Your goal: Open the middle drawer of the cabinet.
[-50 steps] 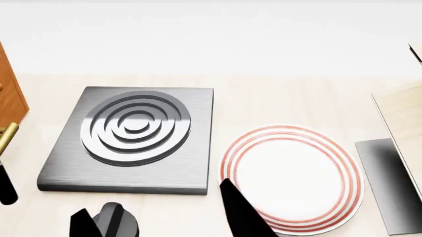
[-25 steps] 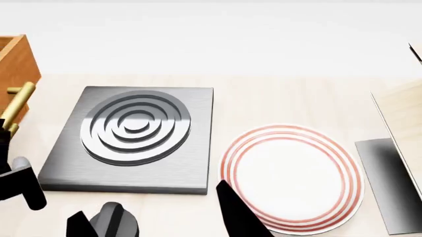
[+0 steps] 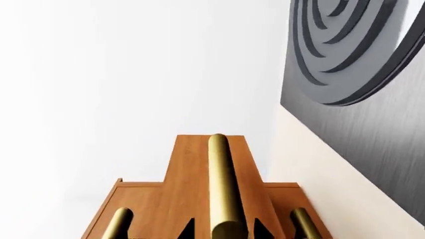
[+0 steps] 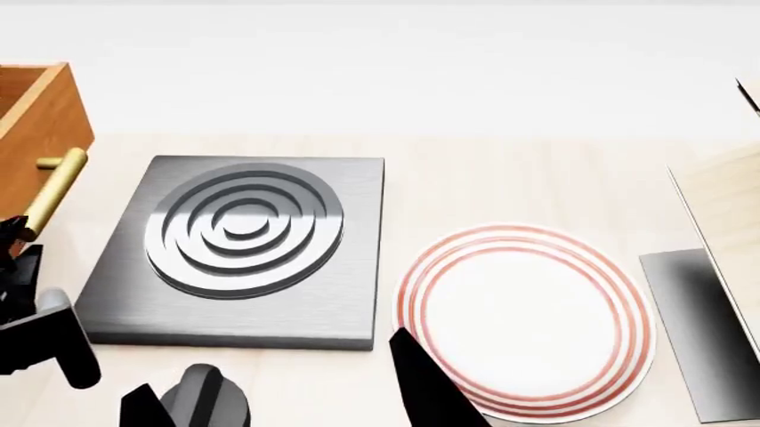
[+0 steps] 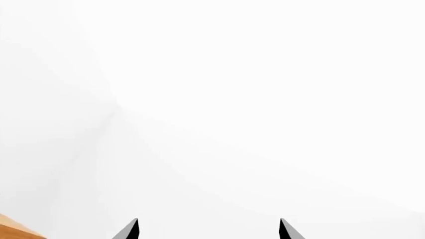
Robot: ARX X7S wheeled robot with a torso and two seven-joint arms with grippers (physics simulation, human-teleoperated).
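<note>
The middle drawer [image 4: 42, 116] juts out from the far left in the head view as an orange-brown open box with a brass bar handle [image 4: 53, 200]. My left gripper [image 4: 21, 258] is at the near end of that handle. In the left wrist view the drawer front [image 3: 199, 164] stands proud of the cabinet [image 3: 146, 209]. Its handle [image 3: 222, 184] runs between my left gripper's [image 3: 224, 230] two dark fingertips, which close around it. The handles of the drawers above and below [image 3: 116, 224] [image 3: 305, 224] flank it. My right gripper [image 5: 207, 230] is open and empty, facing a white wall.
A grey hob [image 4: 238, 240] with ring grooves lies just right of the drawer. A white plate with red rings [image 4: 522, 320] sits at the front right. A pale wood box [image 4: 731, 205] and a dark grey panel [image 4: 700, 329] are at the right edge.
The middle drawer has slid out into the head view from the left, its handle moving rightward. My left gripper has come along with the handle.
</note>
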